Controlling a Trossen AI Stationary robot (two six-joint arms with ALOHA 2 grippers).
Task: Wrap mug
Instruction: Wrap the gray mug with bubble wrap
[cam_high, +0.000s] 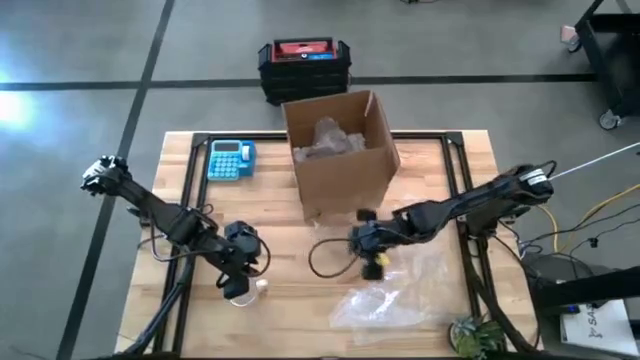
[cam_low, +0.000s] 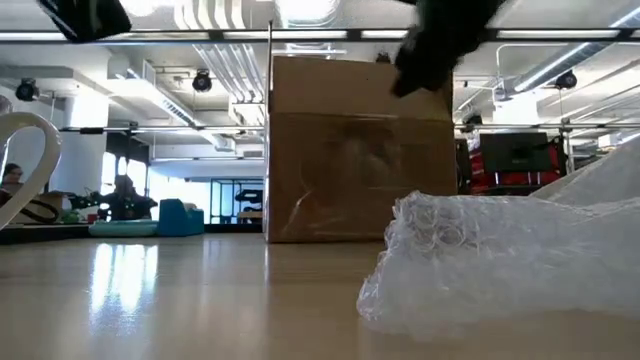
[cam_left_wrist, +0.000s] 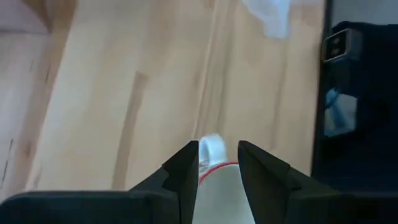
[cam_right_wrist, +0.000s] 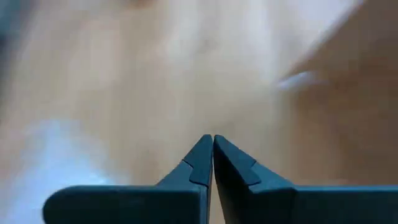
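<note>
A white mug (cam_left_wrist: 219, 186) with a red band sits between the fingers of my left gripper (cam_left_wrist: 217, 152), near the table's front left (cam_high: 240, 285). Its handle (cam_low: 35, 160) shows at the left edge of the low view. A sheet of clear bubble wrap (cam_high: 395, 295) lies crumpled on the table at the front right (cam_low: 500, 260). My right gripper (cam_high: 372, 265) hangs shut over the wrap's far edge with nothing between its fingers (cam_right_wrist: 212, 142). My left gripper pinches the mug's white wall (cam_left_wrist: 219, 180) between its two fingers, one on each side. The red band and the handle (cam_left_wrist: 211, 146) stick out past the fingertips. Whether the mug is clear of the table I cannot tell.
An open cardboard box (cam_high: 340, 150) with wrapping inside stands at the table's far middle. A blue calculator (cam_high: 230, 158) lies to its left. A black and red case (cam_high: 305, 65) sits on the floor beyond the table. A dark cable (cam_high: 325, 258) loops between the arms.
</note>
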